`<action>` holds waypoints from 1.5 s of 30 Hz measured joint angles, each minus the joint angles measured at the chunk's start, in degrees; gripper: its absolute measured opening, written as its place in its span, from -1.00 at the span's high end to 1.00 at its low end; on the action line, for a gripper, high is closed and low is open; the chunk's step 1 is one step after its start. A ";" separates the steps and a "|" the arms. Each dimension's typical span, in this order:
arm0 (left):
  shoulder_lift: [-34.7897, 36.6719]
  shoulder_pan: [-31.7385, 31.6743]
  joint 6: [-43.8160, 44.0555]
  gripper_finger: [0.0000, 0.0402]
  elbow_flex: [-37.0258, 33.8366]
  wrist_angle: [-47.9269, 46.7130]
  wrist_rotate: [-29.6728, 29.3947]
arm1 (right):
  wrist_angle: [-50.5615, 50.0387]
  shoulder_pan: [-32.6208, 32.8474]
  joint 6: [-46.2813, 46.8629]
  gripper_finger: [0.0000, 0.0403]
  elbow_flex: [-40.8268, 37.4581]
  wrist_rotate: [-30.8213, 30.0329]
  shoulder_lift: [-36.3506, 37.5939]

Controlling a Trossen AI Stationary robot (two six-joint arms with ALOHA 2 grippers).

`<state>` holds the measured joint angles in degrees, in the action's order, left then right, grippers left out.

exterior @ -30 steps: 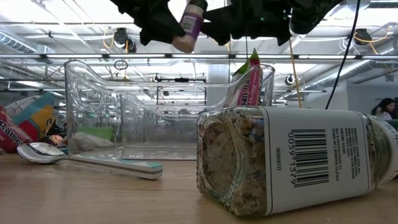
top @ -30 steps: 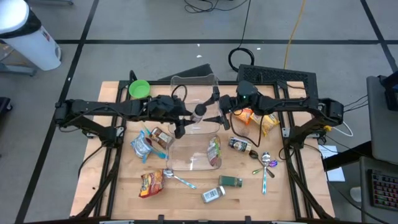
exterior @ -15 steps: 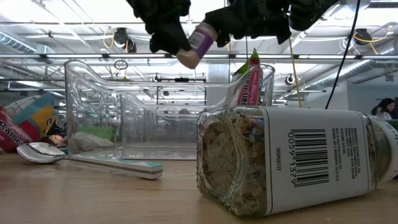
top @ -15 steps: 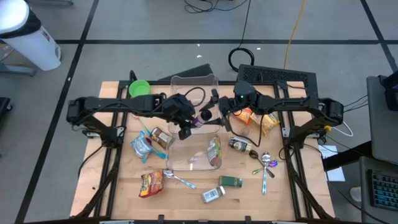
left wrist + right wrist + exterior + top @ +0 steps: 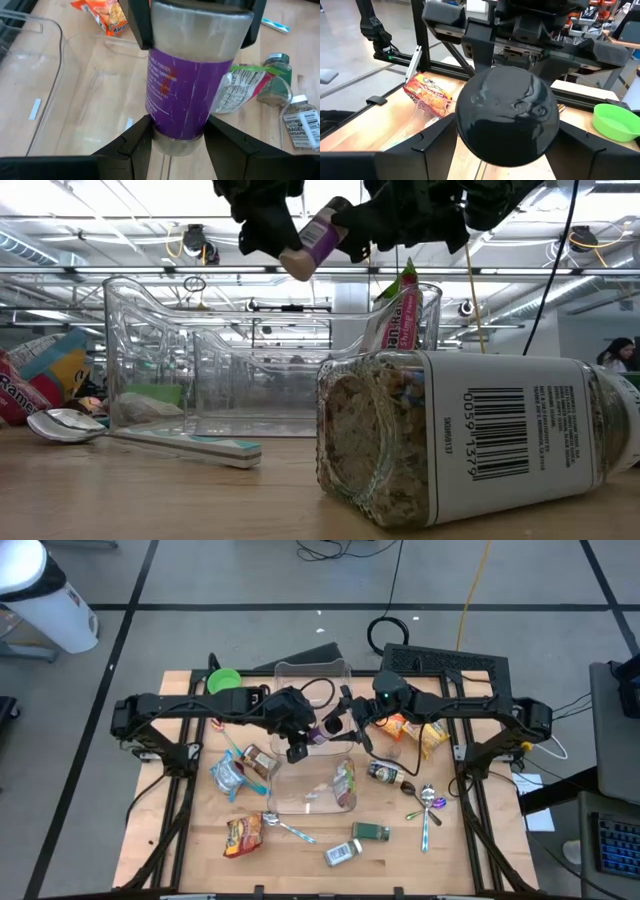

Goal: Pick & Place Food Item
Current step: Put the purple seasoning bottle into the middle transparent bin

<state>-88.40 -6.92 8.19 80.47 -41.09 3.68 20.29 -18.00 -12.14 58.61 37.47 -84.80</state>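
Above the clear bin [image 5: 312, 755] on the desk [image 5: 190, 840], our left tool [image 5: 308, 735] clamps the purple-labelled jar [image 5: 329, 727] while our right tool [image 5: 348, 725] narrows around its black cap. We should seat the right grip before the left lets go.

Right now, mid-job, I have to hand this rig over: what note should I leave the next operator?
Left gripper: shut on the base of the purple-labelled spice bottle, held in the air above the clear plastic bin.
Right gripper: at the bottle's black cap end, meeting the left one over the bin; grip not confirmed.
Done: bottle lifted off the table; one snack packet is in the bin.
Left: finish the handover or lower the bottle into the bin, then release.
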 joint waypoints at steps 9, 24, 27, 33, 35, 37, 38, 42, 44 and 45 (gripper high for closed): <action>0.00 -0.04 0.11 0.15 0.00 -0.56 -0.04 | 1.76 0.00 1.33 -0.26 0.00 0.11 0.02; 0.00 -0.02 -0.50 0.15 0.00 -0.54 -0.09 | 1.73 -0.02 0.94 -0.01 0.00 0.07 0.02; 0.00 -0.04 -0.57 0.14 -0.02 -0.42 -0.11 | 1.71 -0.02 0.96 -0.01 0.00 0.07 0.02; 0.00 -0.20 -1.71 -0.01 -0.07 -0.12 -0.25 | 1.71 -0.02 0.87 -0.01 0.00 -0.14 0.02; 0.00 -0.51 -1.49 -0.09 -0.07 -0.10 -0.32 | 1.71 -0.03 0.82 -0.01 0.00 -0.28 0.02; 0.00 -0.84 -0.51 -0.16 -0.07 0.07 -0.31 | 1.71 -0.04 0.70 -0.01 0.00 -0.49 0.02; 0.00 -0.97 -0.46 -0.20 -0.09 0.32 -0.33 | 1.67 -0.04 0.70 -0.01 0.00 -0.86 0.02; 0.08 -1.77 -0.51 -0.33 0.02 0.41 -0.15 | 0.57 0.00 -0.70 -0.01 0.00 -4.21 0.02; 0.29 -2.21 -1.29 -0.38 1.10 -1.36 1.11 | 0.20 -0.20 -1.12 -0.01 0.00 -4.52 0.02; 0.40 -2.30 -1.95 -0.40 2.12 -2.41 1.41 | 0.03 -0.33 -1.16 -0.01 0.00 -4.39 0.02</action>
<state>-88.00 -9.22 6.23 82.58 -43.50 5.09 20.31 -18.33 -13.30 58.61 33.08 -84.77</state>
